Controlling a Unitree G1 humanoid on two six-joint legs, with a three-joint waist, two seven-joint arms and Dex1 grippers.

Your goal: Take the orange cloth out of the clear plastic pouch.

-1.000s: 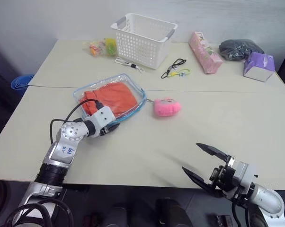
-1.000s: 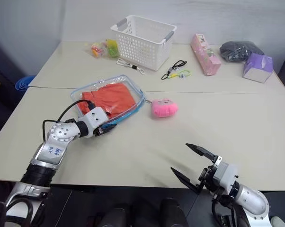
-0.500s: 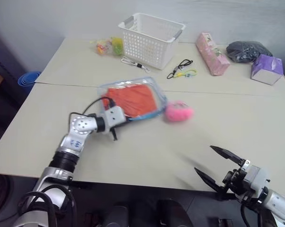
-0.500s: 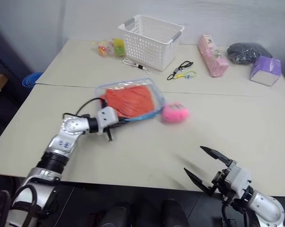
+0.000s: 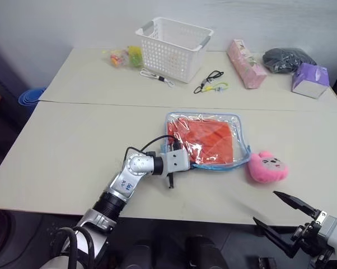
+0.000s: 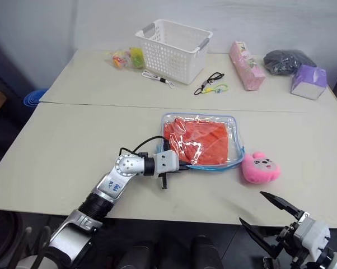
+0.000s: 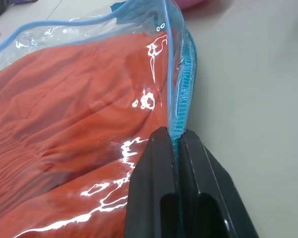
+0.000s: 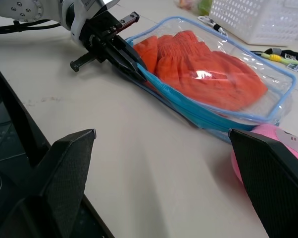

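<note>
The clear plastic pouch (image 5: 206,140) lies flat mid-table with the orange cloth (image 5: 206,135) inside it, crumpled under the shiny film. My left gripper (image 5: 191,162) is shut on the pouch's blue zipper edge at its near left corner. In the left wrist view the black fingers (image 7: 154,168) pinch that blue edge (image 7: 181,99). The pink pom-pom (image 5: 267,167) rests off the pouch's right corner. My right gripper (image 5: 267,208) hovers open and holding nothing past the table's front edge, right of the pouch.
At the back stand a white basket (image 5: 171,47), small toys (image 5: 123,56), a lanyard (image 5: 210,82), a pink pack (image 5: 244,55), a dark bag (image 5: 285,57) and a purple box (image 5: 309,79). A seam crosses the table (image 5: 90,145).
My left gripper shut on the pouch's edge and dragged pouch, cloth and pom-pom rightward across the table. My right arm drew back to the lower right, still open.
</note>
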